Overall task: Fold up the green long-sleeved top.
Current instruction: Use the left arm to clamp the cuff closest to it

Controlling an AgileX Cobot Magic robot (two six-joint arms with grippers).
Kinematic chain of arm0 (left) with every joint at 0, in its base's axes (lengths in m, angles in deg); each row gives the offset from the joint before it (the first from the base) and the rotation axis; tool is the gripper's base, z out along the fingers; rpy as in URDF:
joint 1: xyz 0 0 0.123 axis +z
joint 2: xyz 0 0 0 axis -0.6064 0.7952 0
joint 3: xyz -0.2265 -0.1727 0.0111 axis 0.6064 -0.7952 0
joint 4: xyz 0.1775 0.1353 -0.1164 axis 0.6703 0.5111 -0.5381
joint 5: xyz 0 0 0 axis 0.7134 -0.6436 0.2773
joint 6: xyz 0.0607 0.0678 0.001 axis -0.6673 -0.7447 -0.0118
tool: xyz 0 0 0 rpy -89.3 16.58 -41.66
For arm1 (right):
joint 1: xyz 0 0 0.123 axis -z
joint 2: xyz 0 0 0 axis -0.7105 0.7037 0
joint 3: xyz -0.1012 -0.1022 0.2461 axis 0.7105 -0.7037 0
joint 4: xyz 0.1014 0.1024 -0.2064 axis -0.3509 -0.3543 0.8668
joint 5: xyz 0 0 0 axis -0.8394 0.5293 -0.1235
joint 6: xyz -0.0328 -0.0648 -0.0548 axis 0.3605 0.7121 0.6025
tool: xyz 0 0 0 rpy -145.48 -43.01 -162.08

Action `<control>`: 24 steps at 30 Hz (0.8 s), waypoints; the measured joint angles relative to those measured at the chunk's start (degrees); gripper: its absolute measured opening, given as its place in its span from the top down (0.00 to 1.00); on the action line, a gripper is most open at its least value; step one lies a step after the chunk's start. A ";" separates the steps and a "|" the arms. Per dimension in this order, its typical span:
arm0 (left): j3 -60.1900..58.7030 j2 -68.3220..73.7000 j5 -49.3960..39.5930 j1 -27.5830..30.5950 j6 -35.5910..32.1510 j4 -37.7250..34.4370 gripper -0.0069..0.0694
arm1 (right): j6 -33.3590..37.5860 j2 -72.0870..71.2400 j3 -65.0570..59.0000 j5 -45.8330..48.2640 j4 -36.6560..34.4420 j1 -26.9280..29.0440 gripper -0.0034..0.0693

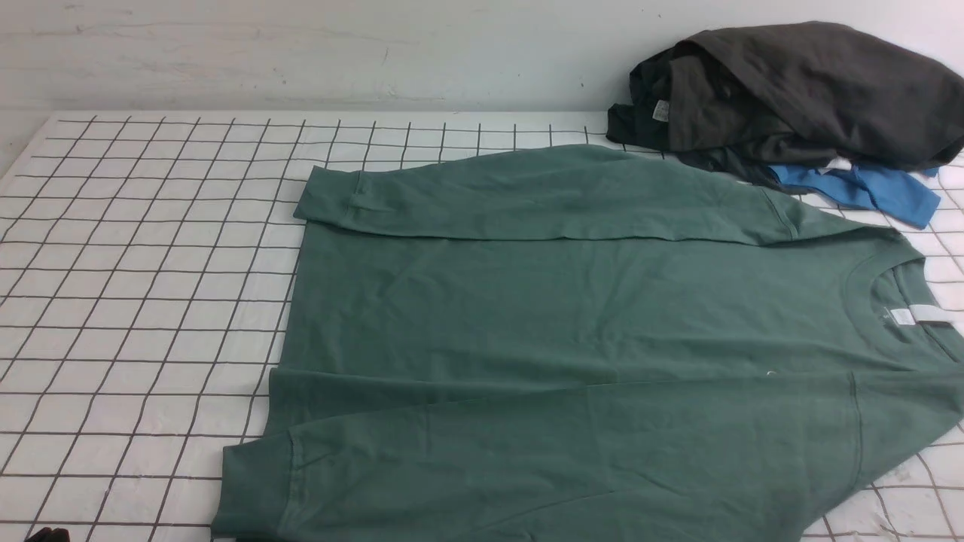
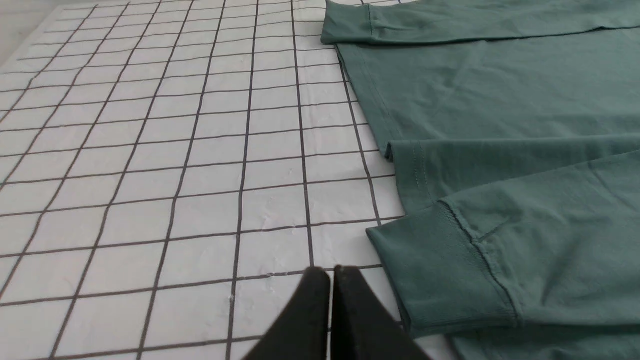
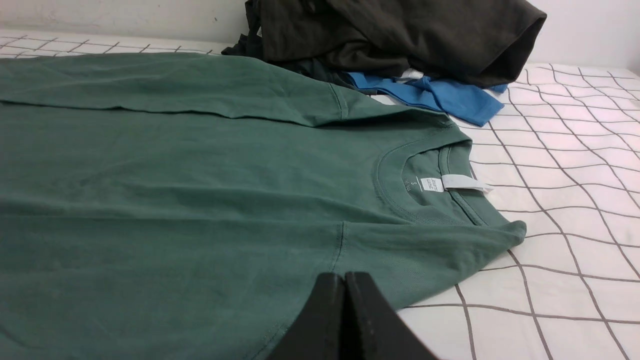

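Green long-sleeved top (image 1: 572, 316) lies flat over the middle and right of the gridded table (image 1: 151, 263). Its collar points to the right edge and its hem to the left, with a sleeve laid along each long side.

Left gripper (image 2: 331, 272): jaws pressed together, empty, over bare grid just beside the near cuff (image 2: 440, 270). Right gripper (image 3: 345, 277): likewise pinched closed on nothing, above the near shoulder.

Risks, as I judge them:
- A pinch may catch only the upper layer, so the sleeve slides out mid-fold.
- The far shoulder sits just beside the blue cloth (image 1: 866, 192) and charcoal pile (image 1: 813, 90) in the far right corner (a snag waiting).
- The near sleeve runs close to the near edge and could slip over.

Room: only about the left quarter is open grid, the right crowded
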 joint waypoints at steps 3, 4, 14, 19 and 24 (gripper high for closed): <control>0.00 0.00 0.00 0.00 0.00 0.00 0.92 | 0.00 0.00 0.00 0.00 0.00 0.00 0.97; 0.00 0.00 0.00 0.00 0.00 0.00 0.92 | 0.00 0.00 0.00 0.00 0.00 0.00 0.97; 0.00 0.00 0.00 0.00 -0.08 0.00 0.92 | 0.00 0.00 0.00 0.00 0.00 0.00 0.97; 0.00 0.00 0.05 0.00 -0.56 0.00 0.92 | 0.00 0.00 0.00 0.00 0.00 0.00 0.97; 0.00 0.00 0.16 0.00 -0.58 0.00 0.92 | 0.00 0.00 0.00 0.00 0.00 0.00 0.97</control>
